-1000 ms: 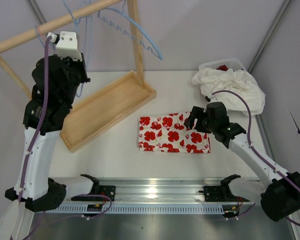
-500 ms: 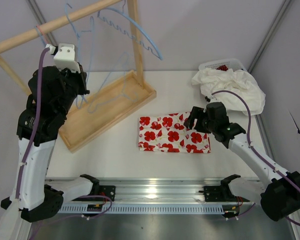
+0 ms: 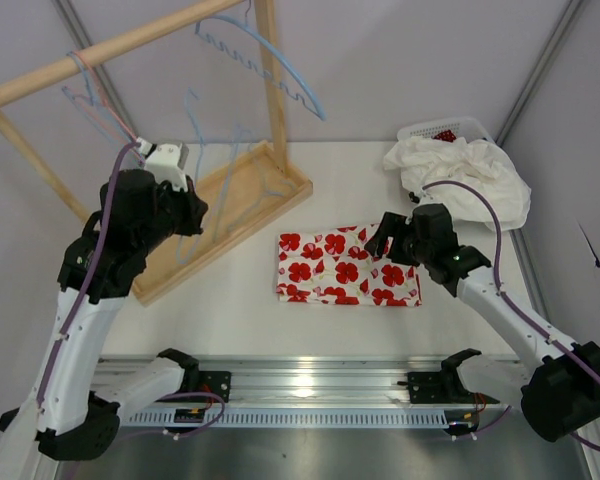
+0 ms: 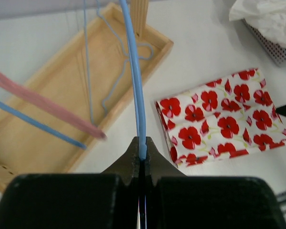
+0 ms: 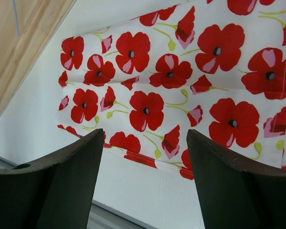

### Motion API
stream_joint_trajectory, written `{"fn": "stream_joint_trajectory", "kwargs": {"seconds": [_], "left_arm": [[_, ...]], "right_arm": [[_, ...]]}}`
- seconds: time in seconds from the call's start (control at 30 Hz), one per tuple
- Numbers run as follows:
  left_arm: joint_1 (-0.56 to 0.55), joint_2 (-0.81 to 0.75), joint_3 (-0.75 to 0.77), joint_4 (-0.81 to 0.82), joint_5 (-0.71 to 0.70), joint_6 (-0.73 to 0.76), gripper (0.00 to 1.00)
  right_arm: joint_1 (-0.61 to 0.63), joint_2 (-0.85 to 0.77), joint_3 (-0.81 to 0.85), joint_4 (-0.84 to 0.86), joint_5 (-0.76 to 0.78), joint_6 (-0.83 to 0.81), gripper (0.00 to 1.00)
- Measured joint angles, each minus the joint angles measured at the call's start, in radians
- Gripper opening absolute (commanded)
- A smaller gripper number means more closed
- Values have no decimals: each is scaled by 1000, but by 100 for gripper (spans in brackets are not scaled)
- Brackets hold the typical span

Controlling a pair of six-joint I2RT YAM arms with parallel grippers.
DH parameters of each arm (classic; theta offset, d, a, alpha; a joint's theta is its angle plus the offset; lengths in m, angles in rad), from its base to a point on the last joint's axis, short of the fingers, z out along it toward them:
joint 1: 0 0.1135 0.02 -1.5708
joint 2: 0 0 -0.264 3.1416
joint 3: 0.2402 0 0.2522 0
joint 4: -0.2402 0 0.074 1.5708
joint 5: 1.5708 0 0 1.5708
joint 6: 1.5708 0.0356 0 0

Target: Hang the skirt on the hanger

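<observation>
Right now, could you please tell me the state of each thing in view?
left gripper: fingers shut on the blue hanger.
right gripper: fingers open, over the skirt, holding nothing.
skirt: folded, flat on the table.
pink hanger: hanging on the rail.
white cloth: heaped over the basket.

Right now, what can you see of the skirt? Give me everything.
The skirt is white cloth printed with red poppies and thin green stems. It is folded into a flat, layered rectangle, with folded edges showing along its left and near sides. It lies on the white table, apart from the wooden tray to its left. The right tool hangs open over its right end without gripping it; it does not touch the cloth. Nothing else touches it.
</observation>
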Motion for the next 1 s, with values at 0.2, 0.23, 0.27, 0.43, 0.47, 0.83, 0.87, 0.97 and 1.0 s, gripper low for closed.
{"fn": "stream_joint_trajectory", "kwargs": {"seconds": [0.2,0.23,0.27,0.43,0.47,0.83,0.87,0.97,1.0], "left_arm": [[-8,-117,-221,-5,60,-107,0],[-18,-130,-248,-2,65,-122,0],[-32,-142,-276,9,68,-136,0],[-145,-162,-378,46,55,-187,0],[-162,-162,-394,56,46,-194,0],[-363,-274,-779,284,-242,-380,0],[-375,-282,-812,301,-259,-396,0],[-396,-300,-880,358,-285,-425,0],[-400,-309,-898,378,-290,-432,0]], "right_arm": [[37,29,1,31,-27,2,80],[47,35,1,34,-27,2,80],[68,45,2,37,-26,0,80],[160,83,13,46,-3,-1,83],[179,92,18,47,6,-2,84],[473,285,63,122,193,-61,99],[509,305,63,128,215,-84,99],[607,348,62,167,277,-166,99],[640,360,61,186,297,-200,99]]}}
